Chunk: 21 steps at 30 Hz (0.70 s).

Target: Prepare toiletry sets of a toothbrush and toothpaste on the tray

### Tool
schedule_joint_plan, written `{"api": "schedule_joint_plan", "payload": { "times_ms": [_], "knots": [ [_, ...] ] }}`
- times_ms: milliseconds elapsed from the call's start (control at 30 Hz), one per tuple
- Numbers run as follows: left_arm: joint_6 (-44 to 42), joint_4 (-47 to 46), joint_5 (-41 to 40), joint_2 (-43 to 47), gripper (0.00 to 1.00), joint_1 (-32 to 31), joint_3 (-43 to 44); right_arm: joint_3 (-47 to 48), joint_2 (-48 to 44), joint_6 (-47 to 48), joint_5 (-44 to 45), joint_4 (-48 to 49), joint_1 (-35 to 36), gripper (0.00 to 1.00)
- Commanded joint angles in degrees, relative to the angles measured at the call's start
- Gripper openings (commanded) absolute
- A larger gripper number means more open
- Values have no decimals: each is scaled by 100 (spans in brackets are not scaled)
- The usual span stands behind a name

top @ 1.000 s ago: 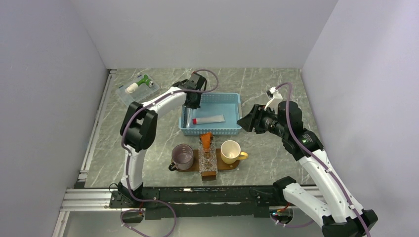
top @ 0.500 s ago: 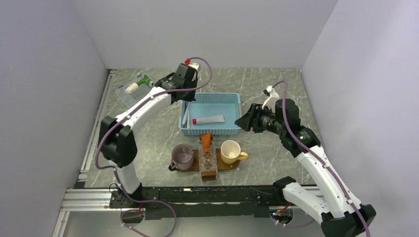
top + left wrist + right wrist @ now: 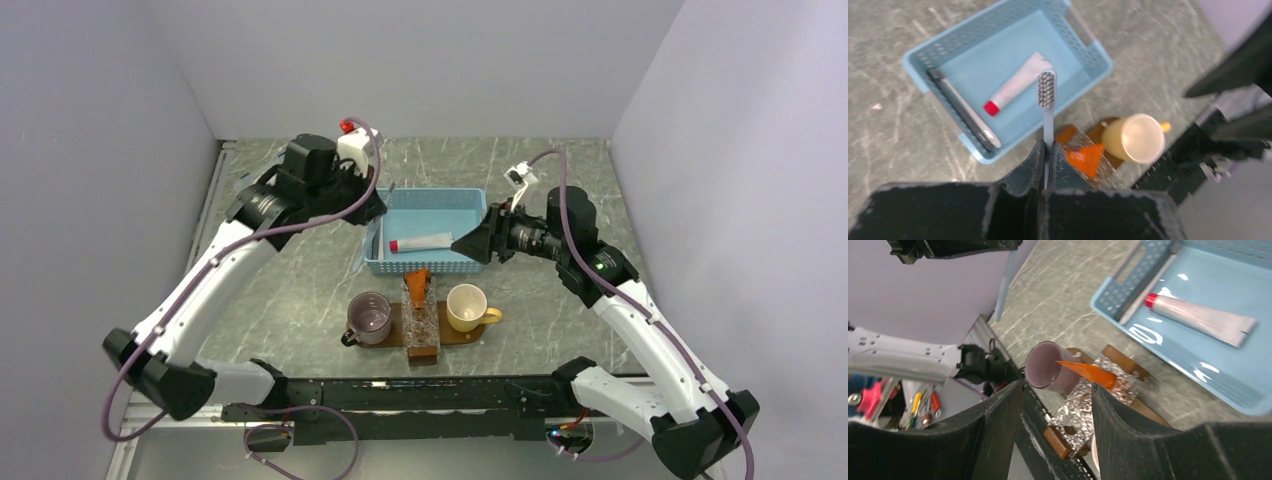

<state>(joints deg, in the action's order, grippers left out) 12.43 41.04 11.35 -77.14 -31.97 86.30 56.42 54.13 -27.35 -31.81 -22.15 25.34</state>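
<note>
Two claws hover over the table [image 3: 300,290]: the left claw [image 3: 1046,150] is clamped on the toothbrush [image 3: 1047,107], bristles outward, above the blue basket [image 3: 998,55]; the right claw [image 3: 1057,387] hangs with its fingers apart. An orange object sits on a glittery block on the tray [image 3: 1120,359].

On the bench [image 3: 560,310], the basket [image 3: 430,268] sits just beyond the tray [image 3: 450,338], with a capped tube [image 3: 422,241] lying inside it. On the tray a mug [image 3: 369,317] stands left and a cup [image 3: 467,306] right. Between them is a glittery block holding an orange object.
</note>
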Motion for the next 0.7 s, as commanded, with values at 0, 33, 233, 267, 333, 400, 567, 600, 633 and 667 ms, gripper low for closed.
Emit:
{"api": "schedule_joint_plan", "payload": {
  "times_ms": [0, 33, 233, 267, 333, 400, 567, 600, 633, 667],
  "knots": [
    [-345, 297, 1396, 723, 0, -28, -423, 431, 186, 328, -427, 573, 588, 56],
    [-388, 326, 1576, 882, 0, -28, -542, 565, 247, 442, -339, 527, 806, 56],
    [-569, 363, 2580, 1791, 0, -21, -1300, 928, 531, 798, -541, 672, 1656, 59],
    [-589, 346, 2744, 1925, 0, -28, -1414, 995, 554, 854, -568, 639, 1723, 60],
    [-589, 236, 3098, 2280, 0, -26, -1681, 1110, 626, 977, -665, 551, 1804, 60],
    [-580, 103, 3406, 2553, 0, -29, -1946, 1216, 713, 1068, -832, 483, 1851, 61],
    [-582, -129, 4047, 3075, 0, -25, -2468, 1445, 990, 1145, -1225, 347, 1898, 61],
    [-576, -185, 4156, 3151, 0, -29, -2528, 1471, 1047, 1138, -1289, 347, 1922, 61],
    [-569, -226, 4269, 3213, 0, -26, -2564, 1484, 1104, 1127, -1349, 370, 1945, 62],
    [-573, -241, 4340, 3267, 0, -25, -2594, 1504, 1157, 1100, -1448, 396, 1988, 62]
  ]
}}
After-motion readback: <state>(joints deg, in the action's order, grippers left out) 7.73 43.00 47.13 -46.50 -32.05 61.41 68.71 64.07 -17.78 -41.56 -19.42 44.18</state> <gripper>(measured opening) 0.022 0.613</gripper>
